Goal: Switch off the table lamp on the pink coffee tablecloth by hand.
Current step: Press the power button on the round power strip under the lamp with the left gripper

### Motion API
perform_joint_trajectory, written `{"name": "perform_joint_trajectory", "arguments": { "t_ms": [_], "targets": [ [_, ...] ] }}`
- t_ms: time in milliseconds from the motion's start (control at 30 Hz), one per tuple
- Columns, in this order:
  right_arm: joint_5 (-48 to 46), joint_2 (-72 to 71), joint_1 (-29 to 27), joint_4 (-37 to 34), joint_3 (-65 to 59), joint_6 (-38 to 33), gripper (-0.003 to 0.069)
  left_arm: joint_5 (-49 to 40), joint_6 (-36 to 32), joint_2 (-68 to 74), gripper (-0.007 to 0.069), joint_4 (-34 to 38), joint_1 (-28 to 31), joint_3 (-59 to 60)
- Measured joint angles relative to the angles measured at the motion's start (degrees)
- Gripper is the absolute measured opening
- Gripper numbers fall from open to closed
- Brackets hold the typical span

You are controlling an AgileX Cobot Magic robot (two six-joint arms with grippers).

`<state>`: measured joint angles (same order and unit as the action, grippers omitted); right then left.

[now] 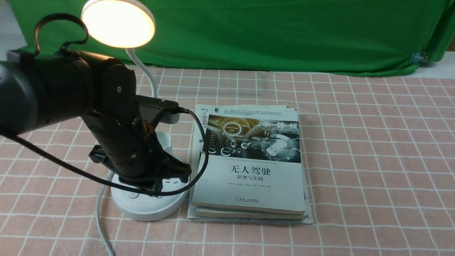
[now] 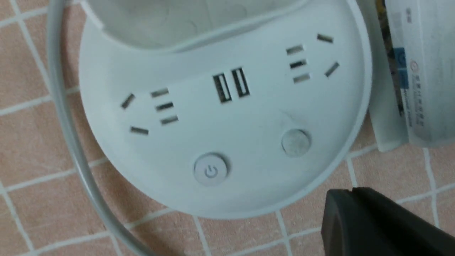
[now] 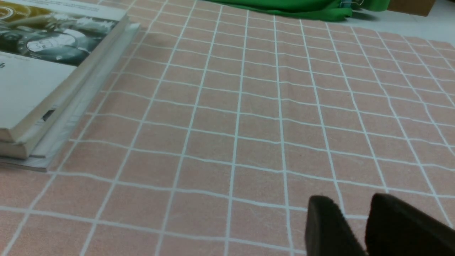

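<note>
The table lamp is lit; its round disc head [image 1: 119,23] glows at the far left above my left arm. Its white round base [image 1: 149,208] stands on the pink coffee tablecloth [image 1: 355,160]. In the left wrist view the base [image 2: 227,124] shows sockets, two USB slots, a power button [image 2: 210,170] and a plain round button [image 2: 295,142]. My left gripper [image 2: 352,192] is shut and empty, hovering just off the base's rim near the plain button, not touching either button. My right gripper [image 3: 355,204] is slightly open and empty, well above bare cloth.
A stack of books [image 1: 250,163] lies right beside the lamp base; it also shows in the right wrist view [image 3: 42,71]. The lamp's white cord [image 1: 101,220] runs off toward the front edge. A green backdrop cloth [image 1: 266,32] hangs at the back.
</note>
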<state>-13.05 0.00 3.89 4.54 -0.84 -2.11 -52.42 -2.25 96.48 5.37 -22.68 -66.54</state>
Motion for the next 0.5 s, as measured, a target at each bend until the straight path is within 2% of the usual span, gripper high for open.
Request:
{"name": "perform_joint_trajectory", "arguments": {
  "t_ms": [500],
  "targets": [
    [0.00,0.00,0.00,0.00,0.00,0.00,0.0240,2.03,0.11,6.44,-0.0008,-1.07,0.17,-1.13]
  ]
}}
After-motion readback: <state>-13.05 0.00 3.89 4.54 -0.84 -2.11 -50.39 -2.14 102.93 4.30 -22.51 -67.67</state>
